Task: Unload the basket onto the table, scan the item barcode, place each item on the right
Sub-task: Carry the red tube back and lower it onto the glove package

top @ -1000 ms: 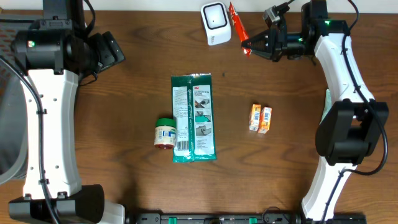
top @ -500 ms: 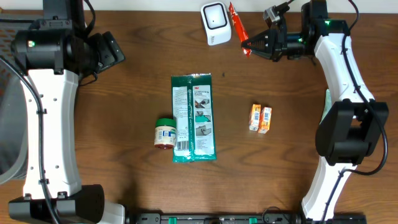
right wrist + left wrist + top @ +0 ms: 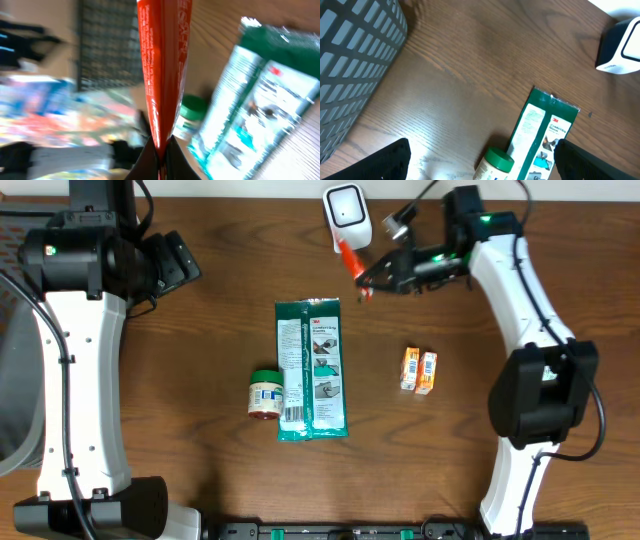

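Jar (image 3: 264, 393), green packet (image 3: 312, 368), orange boxes (image 3: 419, 370) lay on table, apparently not yet scanned. Left gripper (image 3: 172, 265) idled, jaws wide, empty. Right gripper (image 3: 365, 278) clamped red sachet (image 3: 347, 255) just below scanner (image 3: 346, 215), likely on its way to be put down; a second before it hung right of scanner

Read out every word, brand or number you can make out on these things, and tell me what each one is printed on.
"3M": brand mark near the top of the green packet.
Other print on the green packet: too small to read.
Jar label: too small to read.
Orange boxes: print too small to read.
Red tube: lettering blurred, unreadable.
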Motion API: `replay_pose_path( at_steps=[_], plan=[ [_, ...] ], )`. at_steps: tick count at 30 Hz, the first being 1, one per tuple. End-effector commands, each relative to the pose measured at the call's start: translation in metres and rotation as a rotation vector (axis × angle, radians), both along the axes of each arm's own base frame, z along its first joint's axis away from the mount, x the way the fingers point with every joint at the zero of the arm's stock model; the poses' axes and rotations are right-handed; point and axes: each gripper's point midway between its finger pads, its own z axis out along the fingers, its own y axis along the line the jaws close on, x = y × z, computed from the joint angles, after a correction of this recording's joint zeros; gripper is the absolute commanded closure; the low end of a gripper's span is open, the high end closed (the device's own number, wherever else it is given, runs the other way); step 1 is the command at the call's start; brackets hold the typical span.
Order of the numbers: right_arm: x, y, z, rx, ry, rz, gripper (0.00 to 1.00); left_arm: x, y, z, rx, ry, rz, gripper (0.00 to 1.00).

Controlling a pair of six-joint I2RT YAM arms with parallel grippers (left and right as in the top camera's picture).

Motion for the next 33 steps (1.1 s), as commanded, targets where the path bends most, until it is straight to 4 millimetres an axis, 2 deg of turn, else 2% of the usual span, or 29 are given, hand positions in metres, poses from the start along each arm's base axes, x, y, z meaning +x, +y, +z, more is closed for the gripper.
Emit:
replay_pose_path(
  at_steps=[1, 5, 9, 13, 19, 20, 23, 24, 26, 29, 33],
  plan=[
    [-0.013, 0.008, -0.047, -0.323, -0.118, 0.088, 0.99, 0.001, 0.002, 0.001, 0.001, -0.002, 0.014, 0.08],
    [-0.025, 0.005, -0.081, -0.617, -0.166, 0.146, 0.99, 0.001, 0.002, 0.001, 0.001, -0.002, 0.013, 0.08],
    [-0.041, 0.008, -0.100, -0.879, -0.247, 0.231, 0.99, 0.001, 0.002, 0.001, 0.001, -0.002, 0.014, 0.08],
    [-0.056, 0.012, -0.111, -1.002, -0.252, 0.257, 0.99, 0.001, 0.002, 0.001, 0.001, -0.002, 0.014, 0.08],
    [-0.074, 0.014, -0.141, -1.095, -0.262, 0.305, 0.99, 0.001, 0.002, 0.001, 0.001, -0.002, 0.014, 0.08],
    [-0.076, 0.012, -0.149, -1.106, -0.260, 0.312, 0.93, 0.001, 0.002, 0.001, 0.001, -0.002, 0.014, 0.08],
    [-0.079, 0.011, -0.157, -1.109, -0.255, 0.317, 0.53, 0.001, 0.002, 0.001, 0.001, -0.002, 0.014, 0.08],
    [-0.078, 0.011, -0.159, -1.107, -0.257, 0.315, 0.44, 0.001, 0.002, 0.001, 0.001, -0.002, 0.013, 0.08],
    [-0.076, 0.012, -0.159, -1.103, -0.266, 0.310, 0.34, 0.001, 0.002, 0.001, 0.001, -0.002, 0.013, 0.08],
    [-0.070, 0.012, -0.155, -1.092, -0.272, 0.293, 0.30, 0.001, 0.002, 0.001, 0.001, -0.002, 0.014, 0.08],
    [-0.071, 0.018, -0.152, -1.016, -0.245, 0.292, 0.11, 0.001, 0.002, 0.001, 0.001, -0.002, 0.014, 0.08]
  ],
)
